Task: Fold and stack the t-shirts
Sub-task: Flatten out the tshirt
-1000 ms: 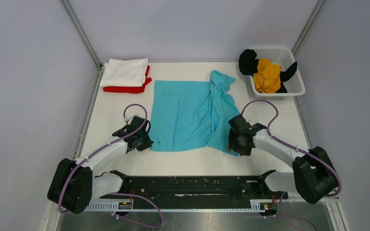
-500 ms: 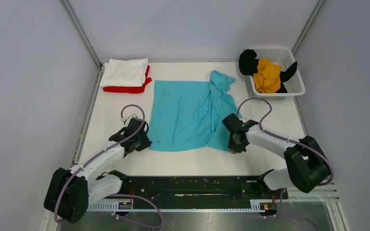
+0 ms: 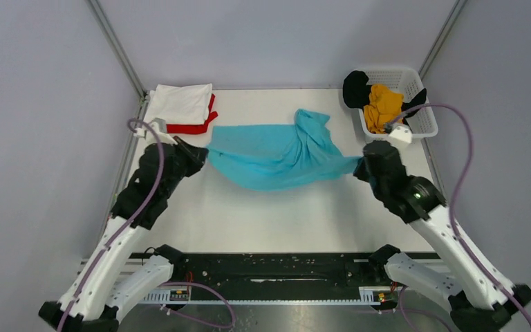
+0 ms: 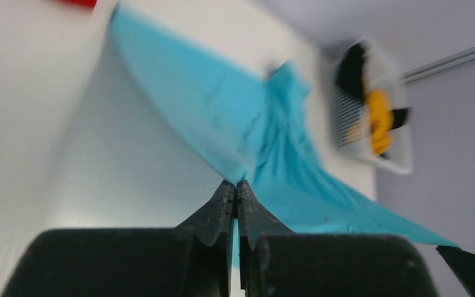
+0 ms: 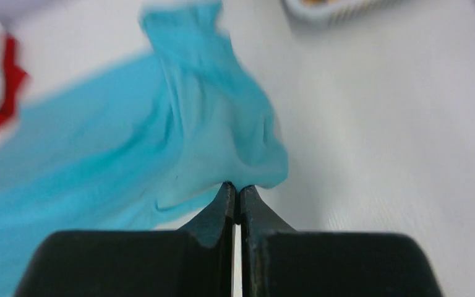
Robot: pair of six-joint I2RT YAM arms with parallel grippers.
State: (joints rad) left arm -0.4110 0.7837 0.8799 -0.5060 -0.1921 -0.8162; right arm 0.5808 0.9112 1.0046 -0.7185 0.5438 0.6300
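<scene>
The turquoise t-shirt (image 3: 276, 155) hangs stretched between both grippers above the table's middle, its lower edge sagging in a curve. My left gripper (image 3: 203, 153) is shut on its left corner, seen pinched at the tips (image 4: 235, 184). My right gripper (image 3: 359, 166) is shut on its right corner (image 5: 235, 185). A sleeve bunch rises toward the back right (image 3: 311, 121). The white t-shirt (image 3: 178, 104) lies folded on the red t-shirt (image 3: 192, 126) at the back left. The mustard-yellow t-shirt (image 3: 382, 108) and the black t-shirt (image 3: 355, 88) sit crumpled in the basket.
The white mesh basket (image 3: 425, 121) stands at the back right corner. Grey enclosure walls and metal posts ring the white table (image 3: 263, 221). Purple cables loop off both arms. The arms' black base rail (image 3: 276, 266) runs along the near edge.
Both grippers have risen from the near hem and swung toward the back, lifting the turquoise shirt off the table. The right gripper shut on its corner during the last second.
</scene>
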